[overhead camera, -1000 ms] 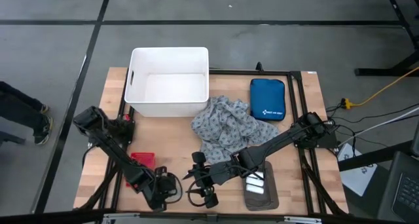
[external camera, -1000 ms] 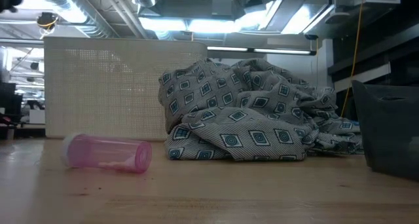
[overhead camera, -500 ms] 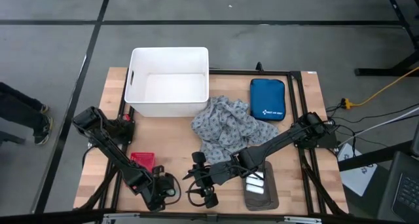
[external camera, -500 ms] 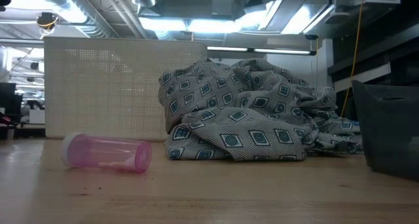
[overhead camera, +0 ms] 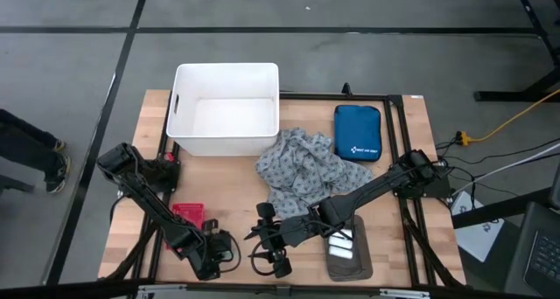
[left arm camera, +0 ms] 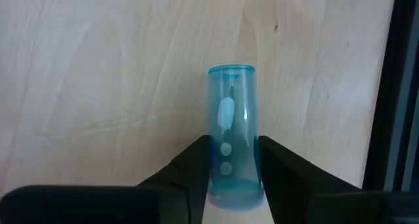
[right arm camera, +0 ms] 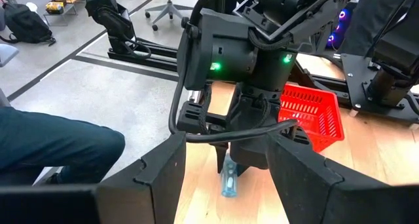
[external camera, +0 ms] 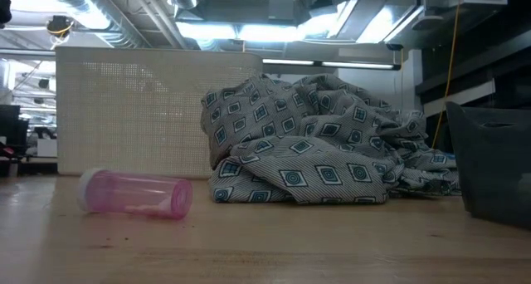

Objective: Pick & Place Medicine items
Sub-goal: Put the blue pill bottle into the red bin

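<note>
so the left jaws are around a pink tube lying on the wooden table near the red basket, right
Not quite: the tube is teal, not pink. The left wrist view shows the left gripper with its jaws on either side of a clear teal tube lying on the wooden table. The right wrist view shows the red basket close by. The pink tube lies elsewhere, in the low view.

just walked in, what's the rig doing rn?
The left gripper is low over the table's near edge with its fingers either side of a teal tube lying on the wood; whether it is gripped is unclear. The red basket sits just beside that arm. The right gripper waits nearby, open and empty. A pink tube lies near the grey cloth.
</note>
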### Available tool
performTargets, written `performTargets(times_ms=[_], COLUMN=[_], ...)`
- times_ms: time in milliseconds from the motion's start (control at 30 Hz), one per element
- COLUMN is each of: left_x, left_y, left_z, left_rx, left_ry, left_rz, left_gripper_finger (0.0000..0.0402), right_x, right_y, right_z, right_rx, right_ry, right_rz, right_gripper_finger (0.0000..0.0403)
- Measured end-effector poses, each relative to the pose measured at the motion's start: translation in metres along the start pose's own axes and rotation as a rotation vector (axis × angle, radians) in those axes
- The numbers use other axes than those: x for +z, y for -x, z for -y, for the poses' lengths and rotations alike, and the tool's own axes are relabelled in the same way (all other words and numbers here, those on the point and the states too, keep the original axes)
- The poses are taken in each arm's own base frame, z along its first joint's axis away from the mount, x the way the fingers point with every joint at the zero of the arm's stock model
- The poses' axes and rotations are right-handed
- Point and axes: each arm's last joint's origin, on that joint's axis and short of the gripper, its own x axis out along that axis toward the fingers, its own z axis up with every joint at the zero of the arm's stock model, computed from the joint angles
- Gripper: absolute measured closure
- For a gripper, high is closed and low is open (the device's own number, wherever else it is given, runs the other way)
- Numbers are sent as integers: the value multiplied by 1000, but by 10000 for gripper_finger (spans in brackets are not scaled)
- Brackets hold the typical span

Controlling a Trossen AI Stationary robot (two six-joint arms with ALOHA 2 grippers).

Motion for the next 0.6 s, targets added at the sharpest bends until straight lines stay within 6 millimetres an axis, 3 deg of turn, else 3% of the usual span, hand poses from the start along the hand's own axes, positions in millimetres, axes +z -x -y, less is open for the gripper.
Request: performTargets(times_ms=[267,433,600], left_x=[6,15,11], left_y=[10,51,97], left_z=[4,9,-1], left_rx=[-58,-150,-165], left_ry=[-45,-104,-120], left_rz=[77,228,300], left_gripper_finger=[337,334,334], right_x=[0,0,0], right_y=[0,0,0], right_z=[0,0,0], right_rx=[0,0,0], right_ry=[-1,-1,-1], right_rz=[0,0,0], right_gripper_finger=[193,193,193])
